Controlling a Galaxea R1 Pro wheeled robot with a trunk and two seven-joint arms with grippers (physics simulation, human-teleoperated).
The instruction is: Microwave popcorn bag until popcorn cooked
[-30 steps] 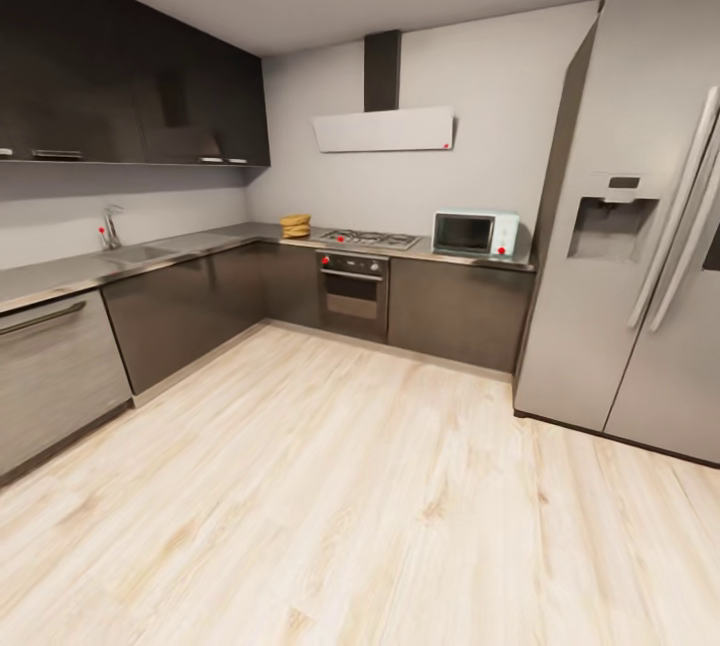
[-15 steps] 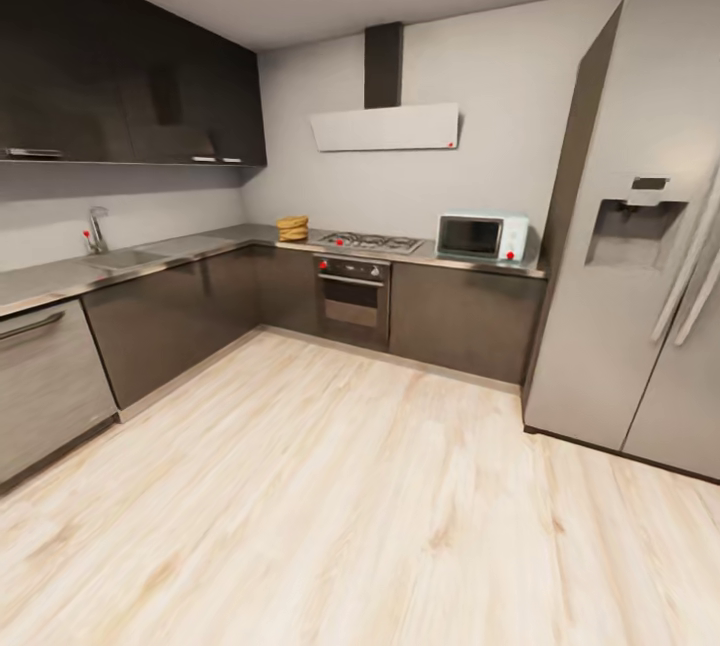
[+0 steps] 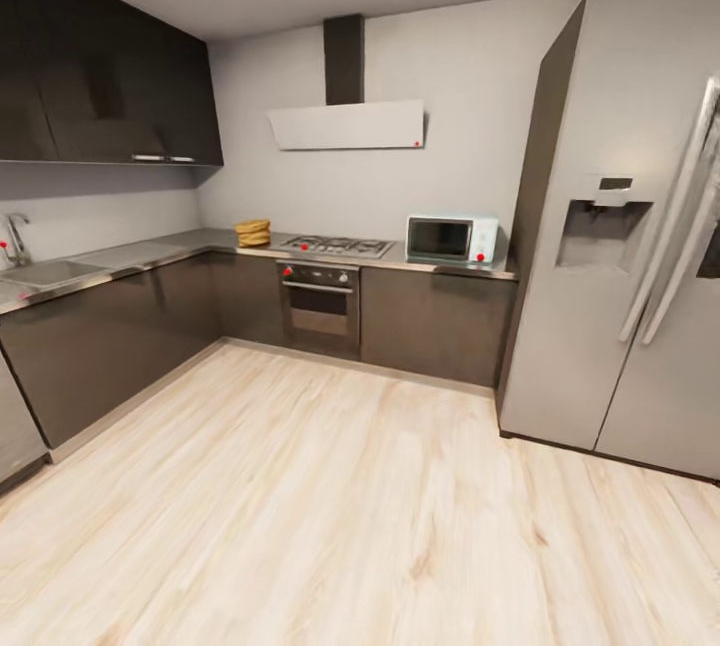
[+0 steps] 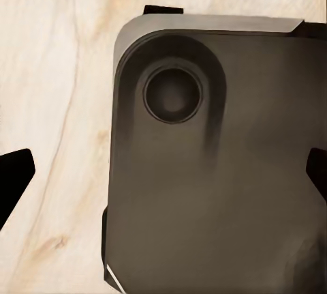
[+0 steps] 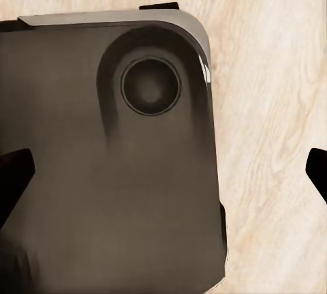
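Popcorn bag (image 3: 253, 232) sits on the countertop (image 3: 150, 252) at the far corner, left of the hob (image 3: 336, 246). Microwave (image 3: 451, 239), door closed, stands on the same counter right of the hob, beside the fridge (image 3: 620, 216). Left gripper (image 4: 163, 171) and right gripper (image 5: 163, 171) both spread wide, empty, over the robot base (image 4: 218, 171) and wood floor (image 3: 330, 506).

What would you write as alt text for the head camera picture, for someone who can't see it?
A kitchen seen from across a pale wood floor: a tan popcorn bag and a mint-blue microwave, door shut, sit on the grey countertop either side of a gas hob. A tall steel fridge stands at the right, with dark cabinets below and above the counter.
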